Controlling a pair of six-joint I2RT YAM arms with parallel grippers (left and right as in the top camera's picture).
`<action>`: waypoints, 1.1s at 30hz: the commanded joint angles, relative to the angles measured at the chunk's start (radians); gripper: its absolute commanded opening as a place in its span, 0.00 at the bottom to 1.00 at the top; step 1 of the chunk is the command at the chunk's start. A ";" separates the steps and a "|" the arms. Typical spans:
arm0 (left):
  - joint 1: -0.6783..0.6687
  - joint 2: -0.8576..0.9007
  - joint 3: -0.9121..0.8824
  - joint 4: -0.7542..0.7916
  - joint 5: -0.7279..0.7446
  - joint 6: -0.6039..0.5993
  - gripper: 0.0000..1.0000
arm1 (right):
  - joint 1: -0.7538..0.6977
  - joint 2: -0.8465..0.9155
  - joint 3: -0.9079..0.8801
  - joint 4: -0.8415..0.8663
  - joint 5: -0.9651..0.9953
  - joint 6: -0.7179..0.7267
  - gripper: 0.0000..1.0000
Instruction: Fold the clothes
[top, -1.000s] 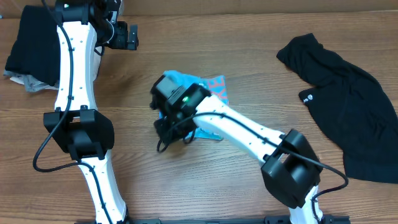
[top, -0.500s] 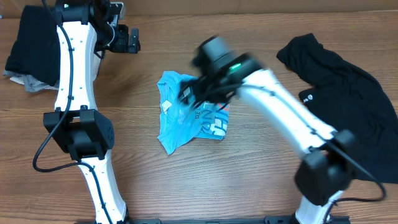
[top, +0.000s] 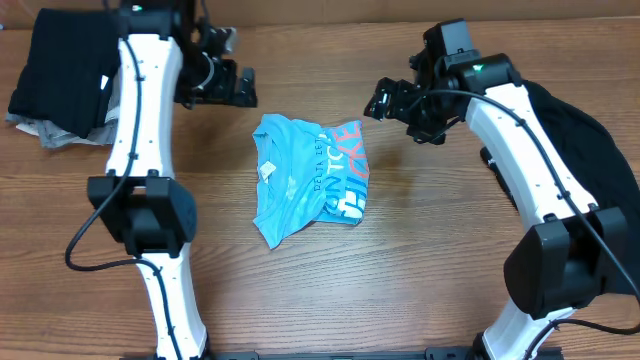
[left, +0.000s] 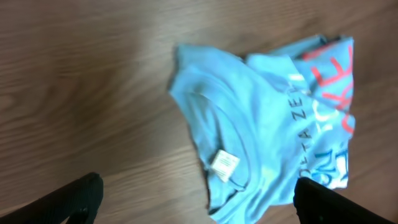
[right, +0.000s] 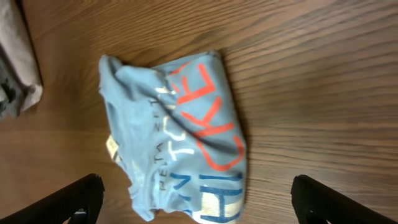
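A light blue T-shirt (top: 310, 180) with red and blue lettering lies bunched in a rough fold at the table's middle. It also shows in the left wrist view (left: 267, 118), with its white neck label up, and in the right wrist view (right: 180, 137). My left gripper (top: 238, 88) hovers open just up-left of the shirt, and its fingers (left: 74, 196) hold nothing. Up-right of the shirt, my right gripper (top: 386, 100) hangs open above the table, its fingers (right: 336, 199) empty. A black garment (top: 595, 145) lies spread at the right, partly hidden by the right arm.
A folded black garment (top: 55, 65) rests on a grey-white cloth (top: 40, 132) at the back left corner; that pile's edge shows in the right wrist view (right: 15, 56). Bare wood table (top: 350, 290) surrounds the shirt.
My right gripper opened, let go of the blue shirt, and swung from its left side up to the back right. The left gripper shifted right toward the shirt.
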 joint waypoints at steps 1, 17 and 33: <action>-0.050 -0.002 -0.060 -0.008 0.007 0.046 1.00 | -0.026 -0.016 -0.005 -0.016 0.060 0.007 1.00; -0.140 -0.002 -0.476 0.236 0.068 0.040 1.00 | -0.186 -0.016 -0.005 -0.038 0.089 -0.072 1.00; -0.259 -0.002 -0.628 0.398 -0.100 -0.181 1.00 | -0.283 -0.016 -0.005 -0.070 0.089 -0.128 1.00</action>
